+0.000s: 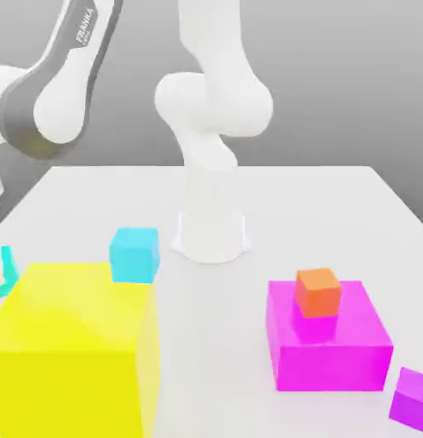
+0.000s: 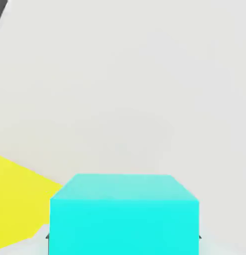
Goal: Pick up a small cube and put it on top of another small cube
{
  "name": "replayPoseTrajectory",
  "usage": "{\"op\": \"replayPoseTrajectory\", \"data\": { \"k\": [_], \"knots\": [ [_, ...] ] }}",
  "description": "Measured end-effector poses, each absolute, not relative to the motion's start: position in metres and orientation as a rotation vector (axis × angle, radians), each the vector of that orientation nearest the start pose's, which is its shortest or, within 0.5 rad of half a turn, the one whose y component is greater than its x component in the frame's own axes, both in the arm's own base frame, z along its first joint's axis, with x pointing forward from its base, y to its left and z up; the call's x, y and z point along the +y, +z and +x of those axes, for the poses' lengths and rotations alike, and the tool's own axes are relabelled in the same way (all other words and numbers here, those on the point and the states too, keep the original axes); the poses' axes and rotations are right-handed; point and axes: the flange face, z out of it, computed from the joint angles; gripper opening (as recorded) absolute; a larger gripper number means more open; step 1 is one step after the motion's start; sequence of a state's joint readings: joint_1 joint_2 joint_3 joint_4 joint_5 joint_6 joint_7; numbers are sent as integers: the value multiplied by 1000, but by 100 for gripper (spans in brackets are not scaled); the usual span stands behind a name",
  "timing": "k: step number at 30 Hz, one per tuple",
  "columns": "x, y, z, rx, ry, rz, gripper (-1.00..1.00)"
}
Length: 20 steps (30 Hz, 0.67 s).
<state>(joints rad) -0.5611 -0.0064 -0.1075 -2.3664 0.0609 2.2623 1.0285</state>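
Between fingers, cyan cube (image 2: 124, 214) seemingly clamped, beside big yellow block (image 2: 15, 199). Lift straight, carry over second cyan cube (image 1: 134, 254), lower square.

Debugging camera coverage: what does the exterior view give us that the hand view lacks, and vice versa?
Exterior alone: the arm's base, a cyan cube standing on the yellow block, an orange cube on the big magenta block, a small purple cube. Hand alone: a close cyan cube between dark finger edges. Both: the yellow block and the white tabletop.
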Motion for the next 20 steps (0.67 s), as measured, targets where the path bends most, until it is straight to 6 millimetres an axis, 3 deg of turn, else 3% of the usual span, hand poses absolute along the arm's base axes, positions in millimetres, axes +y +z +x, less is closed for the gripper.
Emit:
{"op": "replayPoseTrajectory", "data": {
  "k": [1,5,11,13,16,17,20],
  "knots": [
    [-295,333,384,2352,161,-2026,-100],
    [-224,385,407,2201,134,-2184,-100],
    [-122,447,404,2107,41,-2307,-100],
    [-104,443,400,2114,13,-2312,-100],
    [-99,404,399,2117,4,-2313,-100],
    [-99,396,398,2117,3,-2314,100],
    [-99,396,398,2117,3,-2314,100]
  ]
}}
